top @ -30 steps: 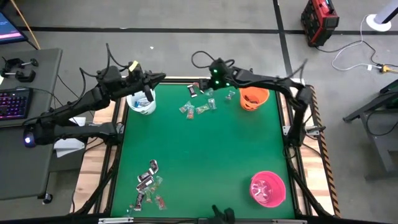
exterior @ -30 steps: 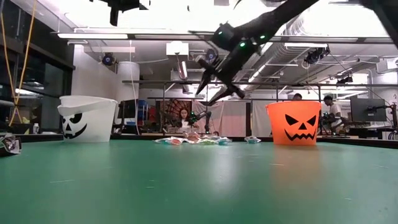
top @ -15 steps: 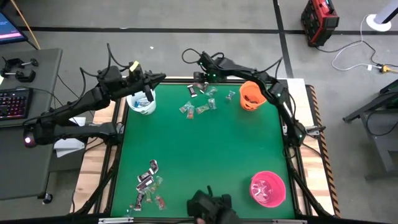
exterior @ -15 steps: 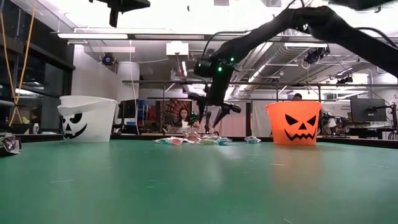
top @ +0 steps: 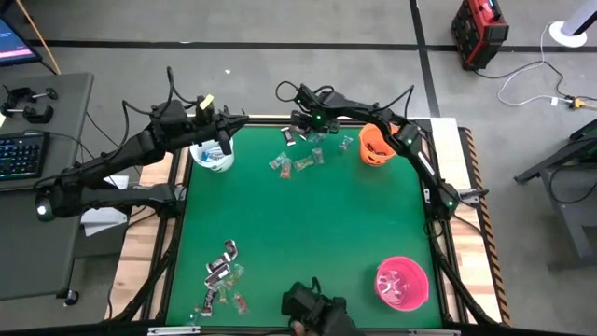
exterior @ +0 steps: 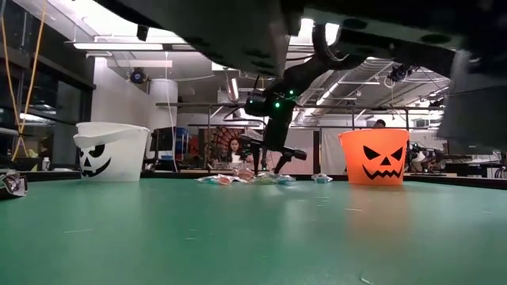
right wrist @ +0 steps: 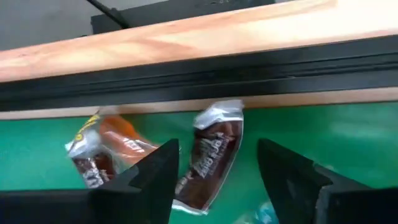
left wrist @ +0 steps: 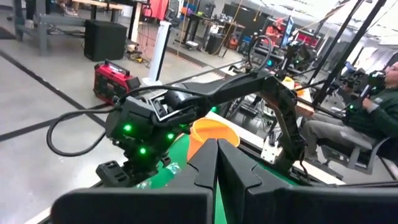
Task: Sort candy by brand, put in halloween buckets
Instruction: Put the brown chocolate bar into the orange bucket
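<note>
Over the last second the right gripper [top: 300, 126] has been swinging away from the orange bucket [top: 378, 147] and dropping toward the far edge of the table [top: 308, 233], so it is now hanging just above the candy cluster [top: 303, 149] at about 12 o'clock of the green mat; that suggests a fresh pick is being lined up, not a drop-off. Its jaws are standing well apart and starting to narrow, gripping nothing yet, and the right wrist view is showing a dark brown wrapped candy [right wrist: 208, 155] lying between them, with a second sweet in an orange-and-brown wrapper [right wrist: 102, 149] just beside it against the wooden rim. The left gripper [top: 224, 140] is hovering over the white bucket [top: 211, 157] at about 10 o'clock, its jaws clenched tight with no candy visible in them. A second scatter of candy [top: 224, 275] is lying near 7 o'clock, and the pink bucket [top: 401, 283] is sitting at about 5 o'clock, so most of the sorting is probably still ahead.
</note>
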`<state>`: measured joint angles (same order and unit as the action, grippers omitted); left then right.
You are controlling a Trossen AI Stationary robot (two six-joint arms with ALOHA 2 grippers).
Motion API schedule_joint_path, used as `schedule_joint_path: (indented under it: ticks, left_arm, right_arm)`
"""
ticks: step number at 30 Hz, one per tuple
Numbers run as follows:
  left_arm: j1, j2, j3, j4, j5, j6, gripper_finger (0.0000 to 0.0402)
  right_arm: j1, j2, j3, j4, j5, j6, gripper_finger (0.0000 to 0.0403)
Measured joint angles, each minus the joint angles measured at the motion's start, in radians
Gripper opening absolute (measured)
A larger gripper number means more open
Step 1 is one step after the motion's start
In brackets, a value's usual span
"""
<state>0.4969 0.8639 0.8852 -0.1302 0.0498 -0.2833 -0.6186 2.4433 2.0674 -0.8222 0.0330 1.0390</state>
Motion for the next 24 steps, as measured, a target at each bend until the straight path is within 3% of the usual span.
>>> schedule_joint_path:
  ticks: [3, 9, 14, 18, 24]
  left_arm:
    - [0.0, 0.0, 0.0, -0.019, 0.0, 0.008, 0.0]
    - [0.0, 0.0, 0.0, -0.039, 0.0, 0.024, 0.0]
    - [0.0, 0.0, 0.0, -0.039, -0.002, 0.026, 0.0]
    - [0.0, 0.0, 0.0, -0.039, -0.006, 0.026, 0.0]
    - [0.0, 0.0, 0.0, -0.039, -0.035, 0.026, 0.0]
  right_arm:
    - [0.0, 0.002, 0.0, 0.007, -0.001, 0.0, 0.0156]
    - [-0.008, 0.0, 0.042, -0.009, -0.008, -0.151, 0.0017]
    - [-0.011, -0.088, 0.12, -0.093, 0.022, -0.351, 0.0019]
    - [0.006, -0.204, 0.145, -0.21, 0.116, -0.569, 0.0006]
    - [0.027, -0.404, 0.006, -0.319, 0.241, -0.664, 0.0004]
